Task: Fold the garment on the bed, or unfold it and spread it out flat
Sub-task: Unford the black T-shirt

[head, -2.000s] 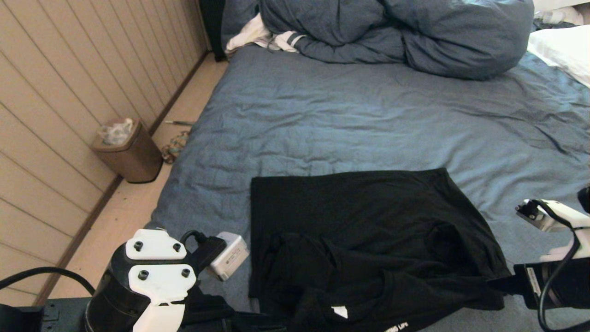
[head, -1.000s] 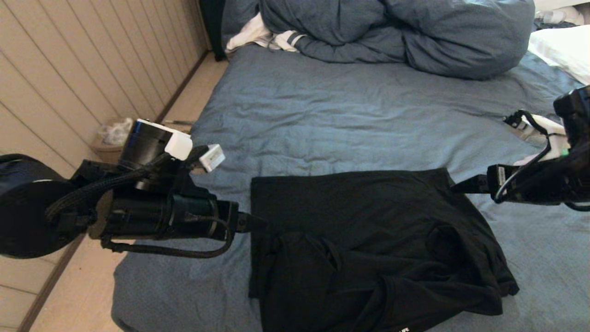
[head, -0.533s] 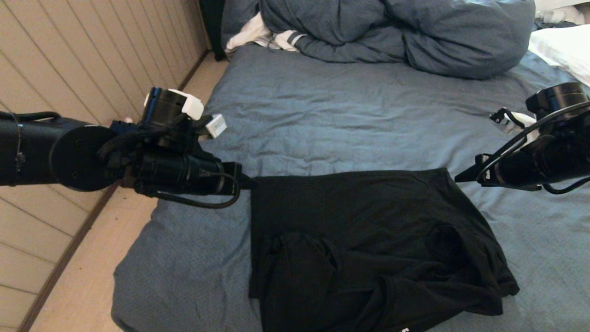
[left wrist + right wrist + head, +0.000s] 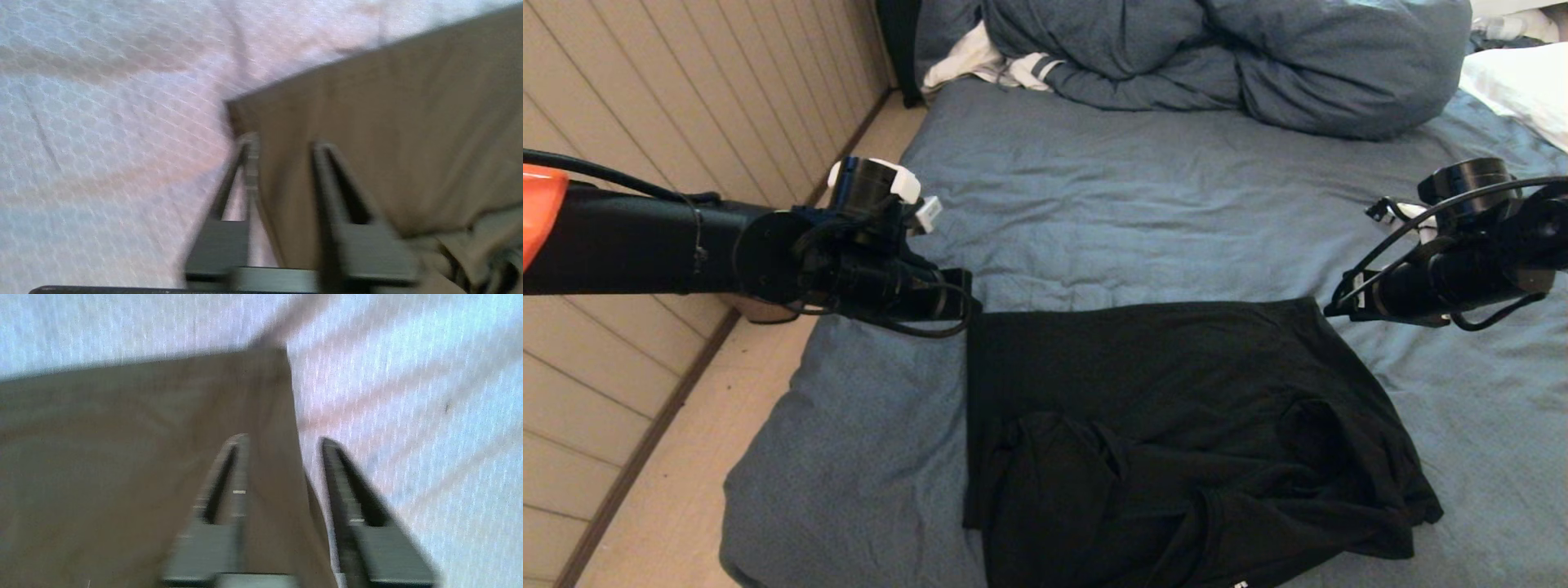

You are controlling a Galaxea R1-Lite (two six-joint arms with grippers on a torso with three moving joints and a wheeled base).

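Black shirt (image 4: 1176, 408) lies on the bed (image 4: 1143, 204); my left gripper (image 4: 282, 143) and right gripper (image 4: 284, 439) each straddle a far corner, fingers apart.

Black garment (image 4: 1160, 392), blue-grey bed (image 4: 1135, 212), white pillow (image 4: 1523, 86), beige striped wall (image 4: 645, 122)

Over the last two seconds, both arms are carried from the near edge of the bed (image 4: 1094, 204) out to the far corners of the garment (image 4: 1176, 425). The left gripper (image 4: 972, 314) is now set at the far left corner, the right gripper (image 4: 1327, 310) at the far right, and the jaws of both are opening astride the cloth edge.
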